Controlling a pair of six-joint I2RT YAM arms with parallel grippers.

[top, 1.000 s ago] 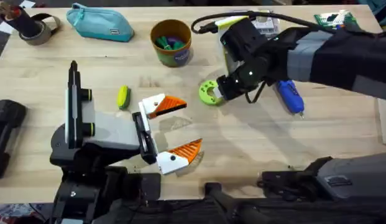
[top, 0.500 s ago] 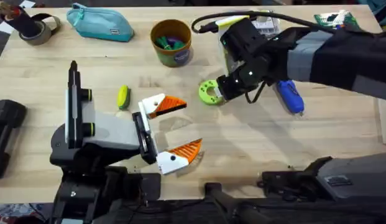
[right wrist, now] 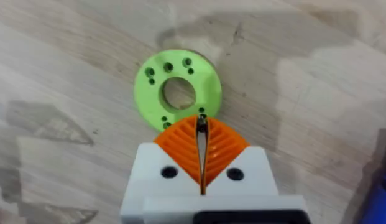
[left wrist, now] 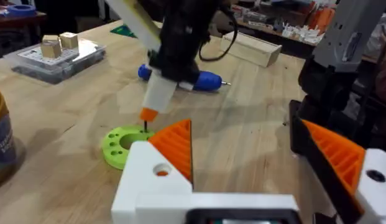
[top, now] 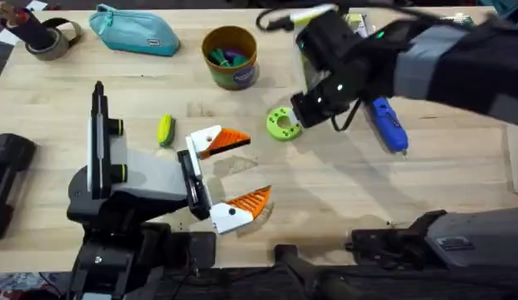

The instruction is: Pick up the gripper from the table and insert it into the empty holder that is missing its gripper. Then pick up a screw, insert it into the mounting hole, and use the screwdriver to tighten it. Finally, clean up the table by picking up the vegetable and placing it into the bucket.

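The right arm has lifted slightly since a second ago. Its gripper (right wrist: 202,144), fingers pressed together on a small dark screw (right wrist: 202,122), hangs over the green disc (top: 283,124); the screw is barely discernible. The left gripper (top: 233,172) stays spread apart above the table (top: 342,192). The screwdriver (top: 387,125) lies partly under the right arm.

The left gripper (top: 232,177) hovers above the table with fingers spread wide; the right gripper (right wrist: 202,138) points down, fingers pressed together.
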